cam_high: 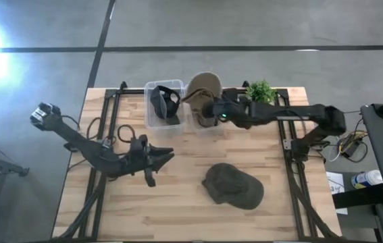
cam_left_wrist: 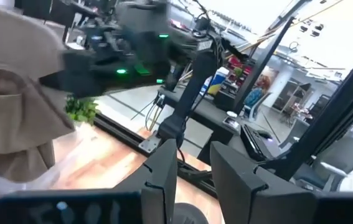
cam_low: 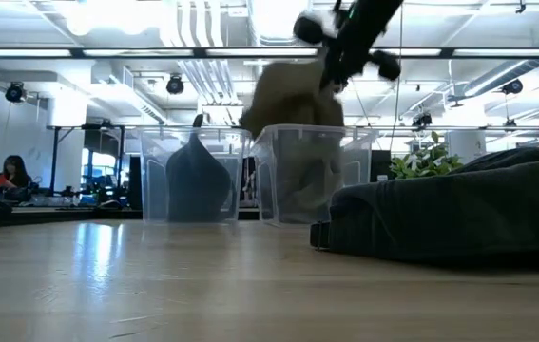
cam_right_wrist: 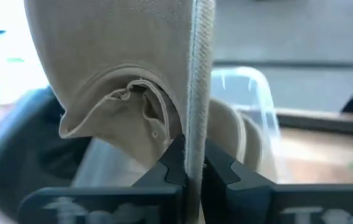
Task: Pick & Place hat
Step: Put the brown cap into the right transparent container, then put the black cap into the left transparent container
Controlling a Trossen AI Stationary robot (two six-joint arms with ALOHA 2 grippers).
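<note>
A tan cap hangs from my right gripper over the right clear bin. In the low view the tan cap sits above that bin's rim, and my right gripper is shut on it. The left clear bin holds a dark hat. A dark green cap rests crown up on the table. My left gripper waits open over the table's left middle, touching nothing. My right gripper pinches the tan cap's brim between its two fingers, with the brim seen edge-on. It comes level from the table's right side. The cap is lifted clear of the table, its crown beyond the fingers, above the bin.
A small green plant stands at the far edge, right of the bins. Tan fabric shows inside the right bin. The dark green cap fills the near right. Bare wood lies along the near side.
</note>
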